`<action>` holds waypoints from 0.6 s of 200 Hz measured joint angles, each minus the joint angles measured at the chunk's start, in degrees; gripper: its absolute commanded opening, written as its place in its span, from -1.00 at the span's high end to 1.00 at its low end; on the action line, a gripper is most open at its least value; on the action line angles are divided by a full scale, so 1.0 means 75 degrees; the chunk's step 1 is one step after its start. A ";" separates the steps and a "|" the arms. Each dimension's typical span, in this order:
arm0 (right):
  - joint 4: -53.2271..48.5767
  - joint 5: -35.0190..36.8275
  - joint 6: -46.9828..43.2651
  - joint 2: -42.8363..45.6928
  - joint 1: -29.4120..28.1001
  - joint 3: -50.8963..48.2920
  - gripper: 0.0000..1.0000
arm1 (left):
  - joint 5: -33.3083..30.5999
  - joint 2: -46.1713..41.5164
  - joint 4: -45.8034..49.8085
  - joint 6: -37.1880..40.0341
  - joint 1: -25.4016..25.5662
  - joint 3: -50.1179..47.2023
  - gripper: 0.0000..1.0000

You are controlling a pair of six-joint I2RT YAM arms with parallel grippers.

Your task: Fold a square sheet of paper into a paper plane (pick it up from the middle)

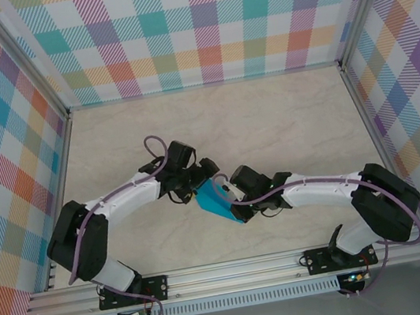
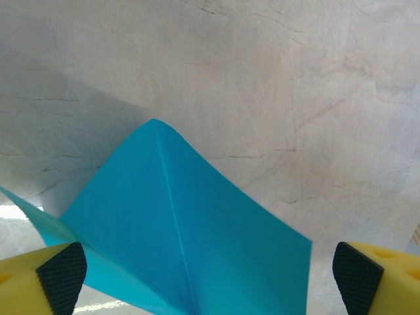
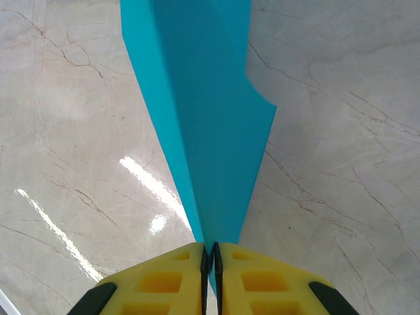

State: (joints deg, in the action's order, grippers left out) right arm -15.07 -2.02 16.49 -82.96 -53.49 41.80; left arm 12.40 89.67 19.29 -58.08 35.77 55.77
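right pincer (image 3: 210, 259) is clamped tight on the sheet of paper (image 3: 203, 131), its two yellow fingers pressed together with the teal edge nipped between them. from that wrist the sheet runs straight away from the right pincer as a long narrow wedge, two layers by the look of it, with a stepped corner on one side

from above i read the sheet (image 1: 219, 202) as hanging off the right pincer, on the side that faces the other arm. it seems to be raised off the table (image 1: 283, 114) rather than lying flat, though i can't be sure of the gap

left pincer (image 2: 210, 279) sits just across the sheet from the right pincer and is spread wide, gripping nothing. its black pads (image 2: 62, 279) stand far apart, with the teal paper rising between them and touching neither, as far as i can see. in that view the sheet tents up to a peak, and one sharp crease runs down its middle

so, my judgement on progress: the pick-up is done and a centre crease is in, with the main folds made. what i have is a small folded plane, not a flat sheet. i see a pointed end, two wings rising from the crease and a dart shape. most of the folding is done. for the next fold i'd want the left pincer to take hold opposite the right pincer before anything gets let go
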 measured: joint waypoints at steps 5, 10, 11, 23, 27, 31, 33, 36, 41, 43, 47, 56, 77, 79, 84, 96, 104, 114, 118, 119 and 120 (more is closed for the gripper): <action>0.0000 0.0026 -0.0012 0.0000 -0.0023 0.0000 0.71 | 0.0017 0.0061 0.0035 0.0026 0.0000 0.0041 -0.79; 0.0000 0.0050 -0.0012 0.0000 -0.0032 0.0000 0.71 | 0.0023 0.0108 0.0064 0.0012 0.0000 0.0061 -0.76; 0.0000 0.0052 -0.0012 0.0000 -0.0035 0.0000 0.71 | 0.0029 0.0114 0.0070 0.0026 0.0000 0.0067 -0.75; 0.0003 0.0108 -0.0020 0.0000 -0.0079 0.0000 0.71 | 0.0041 0.0227 0.0236 0.0064 0.0000 0.0125 -0.71; 0.0003 0.0117 -0.0032 0.0000 -0.0087 0.0000 0.71 | 0.0055 0.0271 0.0306 0.0070 0.0000 0.0152 -0.68; 0.0003 0.0137 -0.0038 0.0000 -0.0105 0.0000 0.71 | 0.0064 0.0315 0.0382 0.0102 -0.0003 0.0184 -0.65; 0.0006 0.0140 -0.0041 0.0000 -0.0111 0.0000 0.71 | 0.0076 0.0341 0.0425 0.0111 -0.0003 0.0204 -0.62; 0.0006 0.0154 -0.0041 0.0000 -0.0122 0.0000 0.71 | 0.0085 0.0373 0.0460 0.0114 -0.0006 0.0224 -0.60; 0.0009 0.0163 -0.0041 0.0000 -0.0137 0.0000 0.71 | 0.0096 0.0431 0.0527 0.0137 -0.0006 0.0259 -0.57; 0.0009 0.0169 -0.0044 0.0000 -0.0143 0.0000 0.70 | 0.0114 0.0455 0.0565 0.0154 -0.0006 0.0280 -0.56; 0.0012 0.0187 -0.0044 -0.0003 -0.0154 0.0003 0.70 | 0.0131 0.0495 0.0624 0.0195 -0.0006 0.0312 -0.54; 0.0012 0.0216 -0.0052 -0.0026 -0.0187 0.0026 0.71 | 0.0195 0.0606 0.0734 0.0259 -0.0012 0.0391 -0.54; 0.0015 0.0280 -0.0076 -0.0163 -0.0248 0.0166 0.71 | 0.0286 0.0831 0.1023 0.0391 -0.0012 0.0597 -0.30; 0.0012 0.0283 -0.0076 -0.0172 -0.0251 0.0181 0.70 | 0.0286 0.0845 0.1052 0.0452 -0.0012 0.0618 -0.29; 0.0012 0.0312 -0.0085 -0.0204 -0.0271 0.0216 0.70 | 0.0289 0.0883 0.1116 0.0481 -0.0012 0.0662 -0.24; 0.0026 0.0361 -0.0096 -0.0271 -0.0303 0.0286 0.71 | 0.0291 0.0944 0.1294 0.0562 -0.0012 0.0772 -0.18; 0.0026 0.0399 -0.0099 -0.0309 -0.0329 0.0326 0.71 | 0.0289 0.0973 0.1411 0.0647 -0.0012 0.0845 -0.15; 0.0032 0.0428 -0.0099 -0.0353 -0.0356 0.0367 0.71 | 0.0286 0.0994 0.1533 0.0723 -0.0012 0.0938 -0.13; 0.0032 0.0449 -0.0099 -0.0367 -0.0367 0.0379 0.71 | 0.0283 0.1000 0.1594 0.0758 -0.0012 0.0979 -0.12; 0.0032 0.0455 -0.0099 -0.0367 -0.0370 0.0385 0.71 | 0.0283 0.1000 0.1606 0.0764 -0.0012 0.0985 -0.12; 0.0032 0.0460 -0.0102 -0.0367 -0.0373 0.0385 0.71 | 0.0283 0.1003 0.1620 0.0775 -0.0012 0.1000 -0.12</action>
State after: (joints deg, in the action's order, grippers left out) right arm -14.83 1.43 15.73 -85.71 -56.29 44.69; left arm 14.52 97.19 31.44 -52.27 35.68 63.26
